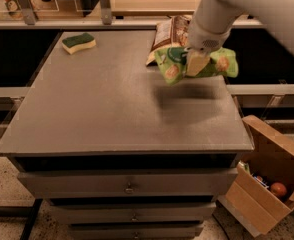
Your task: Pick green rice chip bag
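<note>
Where the white arm (247, 4) reaches in from the upper right, you will find the gripper (197, 64) above the far right part of the grey table (97, 114), clamped on the green rice chip bag (221, 64). One tan finger (196, 65) lies across the front of the pouch near its middle. The other is hidden behind it, so you see the grip from this side only. The bag hangs sideways in the claw, with its dark green circle toward the left and rice cake pictures showing at both ends. Its lower edge is clear of the tabletop: a dark shadow (187, 96) lies on the surface beneath it, apart from the pouch. Just behind it, near the far edge of the table, sits the brown and cream snack bag (168, 34). The green pouch covers its lower part, and you cannot tell whether the two touch. The green-topped yellow sponge (78, 42) lies at the far left corner, well apart from the gripper. Under the tabletop you see a stack of drawers (129, 184) with small knobs. On the floor to the right of the table stands an open cardboard box (272, 149) with a few small items inside, one of them round and orange-red.
</note>
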`<action>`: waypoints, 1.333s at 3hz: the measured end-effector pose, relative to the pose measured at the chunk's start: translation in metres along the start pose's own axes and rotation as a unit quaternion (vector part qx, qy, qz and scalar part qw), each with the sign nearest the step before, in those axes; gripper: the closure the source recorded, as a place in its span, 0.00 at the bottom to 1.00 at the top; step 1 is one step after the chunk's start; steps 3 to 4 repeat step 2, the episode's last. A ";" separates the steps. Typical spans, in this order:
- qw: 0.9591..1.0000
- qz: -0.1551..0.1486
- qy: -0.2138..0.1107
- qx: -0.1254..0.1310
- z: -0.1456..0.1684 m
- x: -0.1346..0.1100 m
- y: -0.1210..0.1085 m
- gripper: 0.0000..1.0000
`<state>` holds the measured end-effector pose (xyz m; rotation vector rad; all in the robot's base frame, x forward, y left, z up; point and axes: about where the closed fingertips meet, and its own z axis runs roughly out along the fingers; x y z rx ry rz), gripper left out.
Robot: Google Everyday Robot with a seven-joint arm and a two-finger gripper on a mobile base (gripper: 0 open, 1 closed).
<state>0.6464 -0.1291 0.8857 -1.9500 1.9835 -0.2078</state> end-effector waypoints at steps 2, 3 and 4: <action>0.997 0.003 -0.071 0.037 -0.090 0.001 -0.004 1.00; 0.997 0.003 -0.071 0.037 -0.090 0.001 -0.004 1.00; 0.997 0.003 -0.071 0.037 -0.090 0.001 -0.004 1.00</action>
